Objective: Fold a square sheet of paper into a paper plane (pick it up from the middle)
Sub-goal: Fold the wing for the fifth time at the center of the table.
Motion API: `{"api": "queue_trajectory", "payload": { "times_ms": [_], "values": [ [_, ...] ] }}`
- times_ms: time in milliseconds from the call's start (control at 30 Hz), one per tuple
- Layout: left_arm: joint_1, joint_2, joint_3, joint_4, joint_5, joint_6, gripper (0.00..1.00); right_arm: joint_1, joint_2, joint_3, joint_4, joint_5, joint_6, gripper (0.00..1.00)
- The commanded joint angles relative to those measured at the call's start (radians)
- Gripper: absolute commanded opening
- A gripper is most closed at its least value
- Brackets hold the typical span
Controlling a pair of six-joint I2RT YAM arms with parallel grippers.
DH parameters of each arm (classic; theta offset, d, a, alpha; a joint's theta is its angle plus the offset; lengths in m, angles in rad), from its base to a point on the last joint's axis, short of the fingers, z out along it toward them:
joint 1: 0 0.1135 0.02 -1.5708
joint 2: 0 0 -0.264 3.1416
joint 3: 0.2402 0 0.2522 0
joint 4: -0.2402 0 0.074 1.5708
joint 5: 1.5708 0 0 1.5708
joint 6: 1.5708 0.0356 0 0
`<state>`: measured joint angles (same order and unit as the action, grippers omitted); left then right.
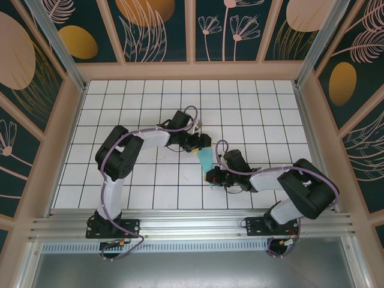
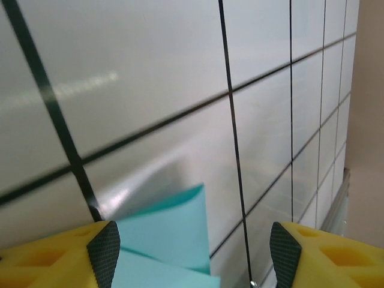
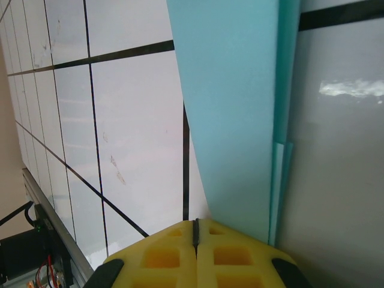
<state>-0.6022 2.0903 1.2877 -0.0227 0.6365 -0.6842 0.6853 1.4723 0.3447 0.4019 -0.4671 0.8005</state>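
Seemingly half-folded into a narrow wedge, the paper [image 1: 206,159] is straddled by the wide-parted, empty left gripper [image 2: 195,249] and pressed by the closed right gripper [image 3: 195,240].

Bright, glare on tiles [image 2: 78,84], close-ups seemingly soft

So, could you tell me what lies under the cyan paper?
The white gridded table; a black grid line passes beneath the paper. The surface directly under it is covered, and the right gripper hides its near end.
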Motion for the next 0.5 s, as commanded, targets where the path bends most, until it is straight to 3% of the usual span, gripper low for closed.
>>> {"api": "queue_trajectory", "payload": {
  "times_ms": [0,200,367,467],
  "values": [
    [0.063,0.054,0.034,0.022,-0.180,0.092,0.71,-0.011,0.018,-0.051,-0.168,0.008,-0.035,0.03],
    [0.092,0.043,0.062,-0.007,-0.179,0.109,0.70,-0.023,0.035,-0.037,-0.165,-0.006,-0.047,0.03],
    [0.099,-0.120,0.021,0.005,-0.181,0.098,0.69,-0.028,0.026,-0.011,-0.170,-0.001,-0.043,0.03],
    [0.091,-0.228,-0.090,0.120,-0.074,0.032,0.65,-0.029,0.035,0.003,-0.168,0.007,-0.042,0.03]
  ]
}}
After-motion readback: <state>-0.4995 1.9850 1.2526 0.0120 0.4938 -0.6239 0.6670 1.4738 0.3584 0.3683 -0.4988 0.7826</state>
